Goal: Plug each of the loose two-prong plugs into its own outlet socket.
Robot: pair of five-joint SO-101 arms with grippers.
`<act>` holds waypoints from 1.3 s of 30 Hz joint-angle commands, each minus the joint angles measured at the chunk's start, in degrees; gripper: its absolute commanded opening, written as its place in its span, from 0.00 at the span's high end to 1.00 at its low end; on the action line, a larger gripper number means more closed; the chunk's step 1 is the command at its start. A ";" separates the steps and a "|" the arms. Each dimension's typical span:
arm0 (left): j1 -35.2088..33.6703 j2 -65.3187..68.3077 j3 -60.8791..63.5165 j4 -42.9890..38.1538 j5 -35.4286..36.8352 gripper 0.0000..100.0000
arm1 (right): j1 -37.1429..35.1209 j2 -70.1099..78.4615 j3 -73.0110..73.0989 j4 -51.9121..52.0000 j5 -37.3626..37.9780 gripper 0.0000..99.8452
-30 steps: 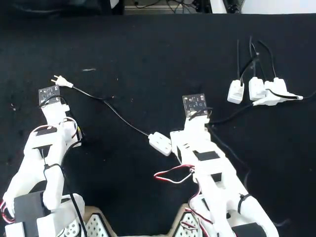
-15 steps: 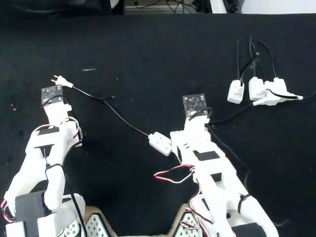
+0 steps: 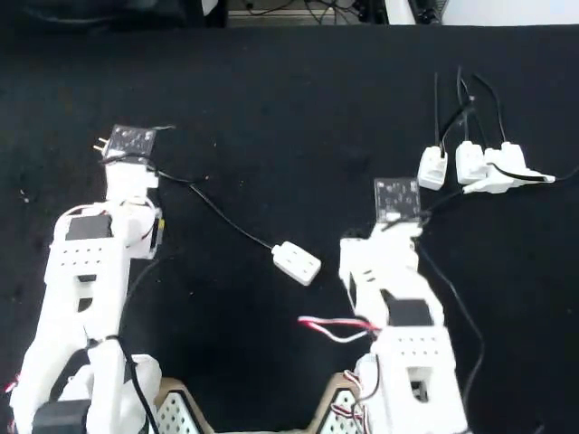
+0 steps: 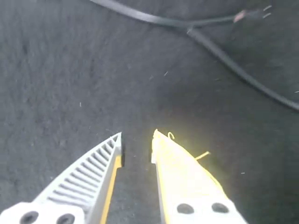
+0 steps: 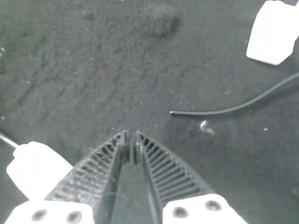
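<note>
A black table (image 3: 271, 90) seen from above. The left hand (image 4: 137, 136) hovers with its fingers narrowly apart, holding nothing, near a loose two-prong plug (image 4: 243, 16) at the table's left. The plug's cord (image 3: 217, 212) runs to a white socket (image 3: 297, 262) mid-table. The right hand (image 5: 131, 138) is closed and empty, near more sockets (image 3: 470, 163) on the right.

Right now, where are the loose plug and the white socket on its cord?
loose plug (image 3: 99, 144): high view, on its prong end.
white socket (image 3: 297, 262): high view, middle of its top face.
</note>
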 commanded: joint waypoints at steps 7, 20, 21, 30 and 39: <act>9.19 -2.29 -5.67 3.08 7.74 0.73 | 1.23 -24.31 4.35 12.92 3.78 0.98; 17.36 8.97 -5.58 -6.42 12.13 0.72 | 1.58 -39.52 6.11 23.12 3.87 0.98; 18.07 11.34 -6.99 -6.24 12.13 0.72 | 1.58 -39.60 6.11 23.12 3.87 0.98; 23.34 29.27 -18.95 -6.15 20.13 0.72 | 1.49 -40.31 6.37 23.12 3.87 0.98; 29.85 34.20 -21.41 -6.24 36.57 0.72 | 1.49 -40.31 6.37 23.03 3.87 0.98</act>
